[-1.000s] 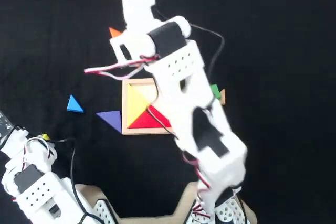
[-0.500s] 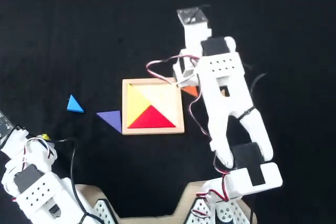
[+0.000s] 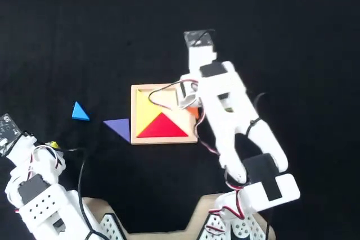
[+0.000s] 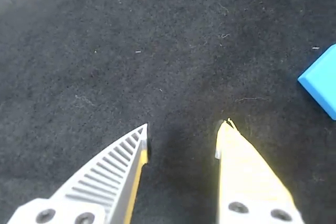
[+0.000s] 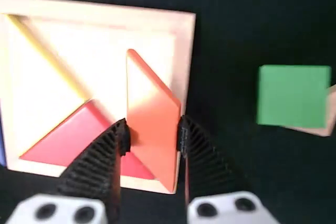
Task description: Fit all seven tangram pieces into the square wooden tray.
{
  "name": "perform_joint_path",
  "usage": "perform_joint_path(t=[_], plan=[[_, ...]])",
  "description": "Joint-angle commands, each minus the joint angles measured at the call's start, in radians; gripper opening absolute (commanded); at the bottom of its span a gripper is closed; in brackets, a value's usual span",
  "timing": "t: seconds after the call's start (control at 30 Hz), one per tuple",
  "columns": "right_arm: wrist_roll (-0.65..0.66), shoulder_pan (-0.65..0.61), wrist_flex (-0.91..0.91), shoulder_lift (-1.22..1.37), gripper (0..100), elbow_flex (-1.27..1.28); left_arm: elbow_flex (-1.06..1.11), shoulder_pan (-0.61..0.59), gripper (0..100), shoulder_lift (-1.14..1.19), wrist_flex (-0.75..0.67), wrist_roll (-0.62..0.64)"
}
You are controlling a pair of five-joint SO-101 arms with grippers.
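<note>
The square wooden tray (image 3: 135, 115) (image 5: 185, 51) lies mid-table and holds a yellow triangle (image 3: 145, 108) (image 5: 48, 56) and a red triangle (image 3: 162, 126) (image 5: 79, 140). My right gripper (image 3: 191, 105) (image 5: 152, 134) is shut on an orange piece (image 3: 195, 111) (image 5: 149, 108), held tilted over the tray's right part and its right rim. A blue triangle (image 3: 80, 112) (image 4: 321, 85) and a purple piece (image 3: 119, 127) lie left of the tray. A green square (image 5: 293, 95) rests on a tan piece (image 5: 321, 123) right of the tray. My left gripper (image 3: 10, 133) (image 4: 181, 140) is open over bare cloth at the near left.
Black cloth covers the table. The right arm's white links (image 3: 242, 133) hang over the area right of the tray. The arm bases and a wooden board (image 3: 169, 229) sit at the near edge.
The right arm swung with the orange piece from the far left of the tray round to its right side, then over the tray's right rim. The left arm shifted slightly.
</note>
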Motion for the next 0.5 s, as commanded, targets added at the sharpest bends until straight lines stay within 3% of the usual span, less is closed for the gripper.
perform_joint_path(t=[0.0, 0.47], plan=[[-0.031, -0.057, -0.064, -0.056, 1.1, 0.035, -0.007, 0.013, 22, -0.009, -0.008, -0.008], [0.008, -0.058, -0.155, -0.053, 1.1, 0.142, -0.007, 0.015, 22, -0.009, -0.008, -0.008]])
